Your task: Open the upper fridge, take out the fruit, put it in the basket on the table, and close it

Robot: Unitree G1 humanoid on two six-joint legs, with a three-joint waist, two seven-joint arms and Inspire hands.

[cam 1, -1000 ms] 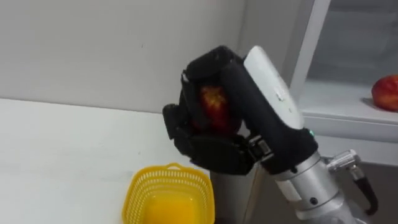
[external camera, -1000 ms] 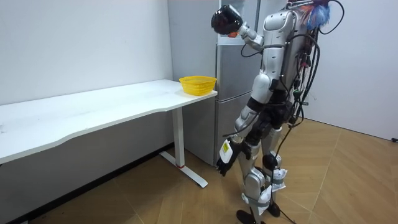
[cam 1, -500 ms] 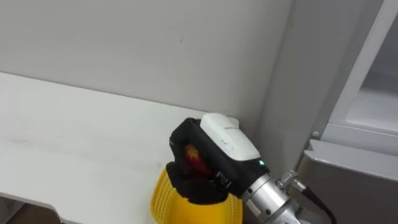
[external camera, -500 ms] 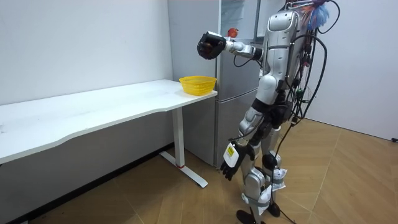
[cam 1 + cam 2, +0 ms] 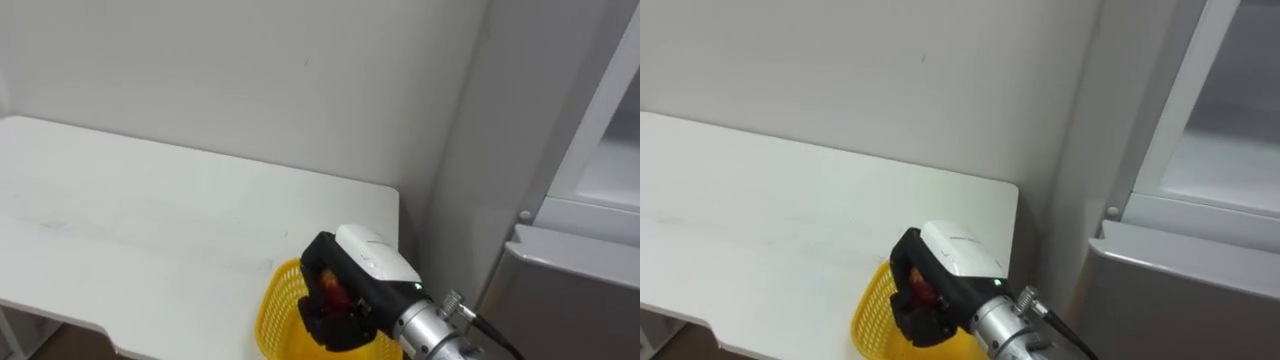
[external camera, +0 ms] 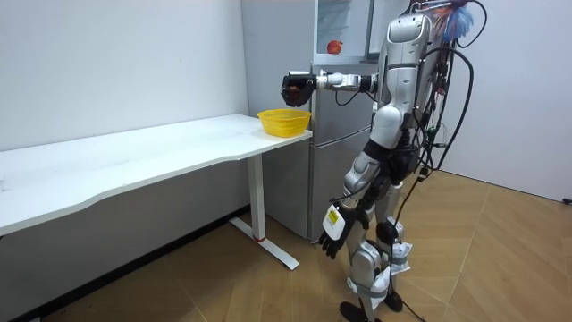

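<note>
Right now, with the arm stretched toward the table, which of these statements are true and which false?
1. The right hand has its fingers curled round a red apple. True.
2. That hand is over the yellow basket. True.
3. The basket stands on the floor. False: it is on the white table, at the fridge end.
4. The left hand grips the basket. False: it hangs by the thigh.
5. The upper fridge holds nothing. False: a second apple is inside.

Plastic-mesh basket [image 5: 279, 308] — smooth (matt) table [image 5: 150, 220]

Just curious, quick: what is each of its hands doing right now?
Right hand: closed around a red fruit, over the yellow basket.
Left hand: hangs at its side; cannot tell.
</note>
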